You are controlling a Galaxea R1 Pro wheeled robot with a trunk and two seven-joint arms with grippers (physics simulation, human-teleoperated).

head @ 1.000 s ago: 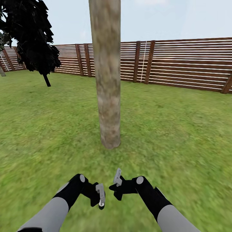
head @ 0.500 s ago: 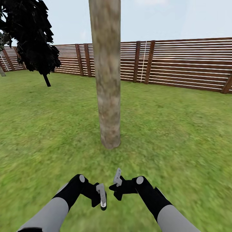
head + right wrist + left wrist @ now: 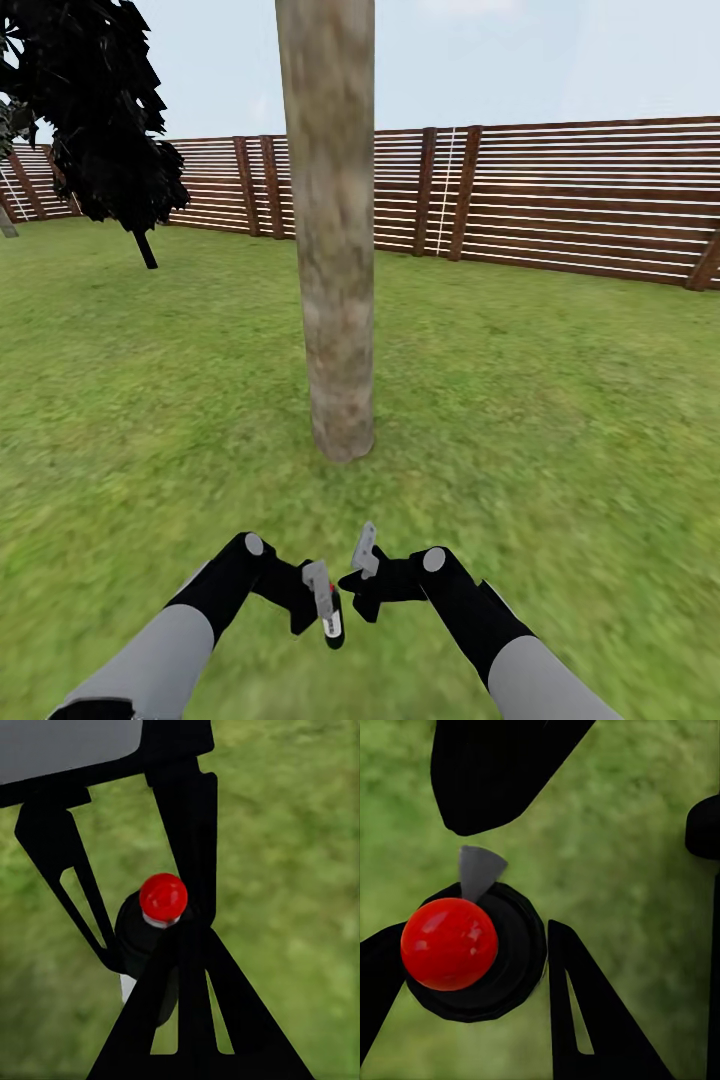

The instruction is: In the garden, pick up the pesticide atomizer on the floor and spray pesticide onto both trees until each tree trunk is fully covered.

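A: Pesticide atomizer point(image 3: 472, 956) — where is it placed relative to the fingers?

B: It is seen in the left wrist view as a black, rounded body with a red ball top and a small grey wedge, probably the nozzle. It sits between the dark fingers of the left gripper point(image 3: 469, 937). Whether it is truly clamped cannot be told for certain, but it is judged to be held, since nothing else appears to carry it above the grass.

A: And in the head view?

B: A red speck and the black-and-white body of the atomizer are shown at the left gripper point(image 3: 325, 605), low in the picture, just beside the right gripper point(image 3: 362, 562). The two are nearly touching.

A: Is the right one holding anything?

B: No. In the right wrist view the bottle point(image 3: 154, 934) is seen through the fingers of the right gripper point(image 3: 184, 945), red cap toward the camera, but it simply lies beyond them.

A: Which relation matters for the coming move?

B: The tree trunk point(image 3: 332, 250) stands straight ahead, upright, its base on the floor point(image 3: 560, 400) well apart from both grippers. The atomizer is low and its long axis appears to run roughly along the left wrist camera's line of sight, so the nozzle would probably have to be raised and turned toward the bark. The left arm is judged to be the one to do it.

A: Anything else visible?

B: A slatted fence point(image 3: 580, 200) and a dark tree point(image 3: 95, 110).
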